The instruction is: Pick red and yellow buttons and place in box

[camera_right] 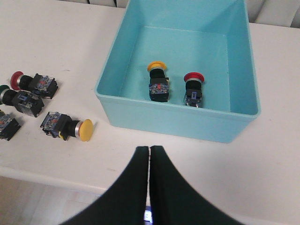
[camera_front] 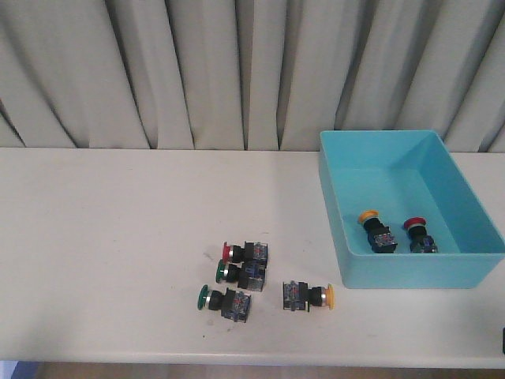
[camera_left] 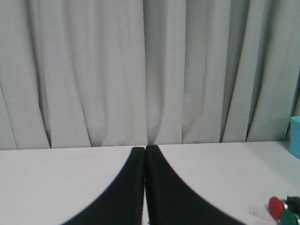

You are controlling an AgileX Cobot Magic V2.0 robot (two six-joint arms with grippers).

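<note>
Front view: glossy turquoise plastic box (camera_front: 339, 197) at 3 o'clock holds two mushroom-capped buttons, yellow (camera_front: 375, 229) and red (camera_front: 418, 234). Left gripper (camera_left: 145, 154) and right gripper (camera_right: 149, 154) closed, empty.

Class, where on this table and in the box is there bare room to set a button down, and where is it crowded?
The table is bare left of the button cluster. The box has open floor behind its yellow button and red button. It is crowded around the cluster and in the narrow strip between the loose yellow button and the box's near wall.
</note>
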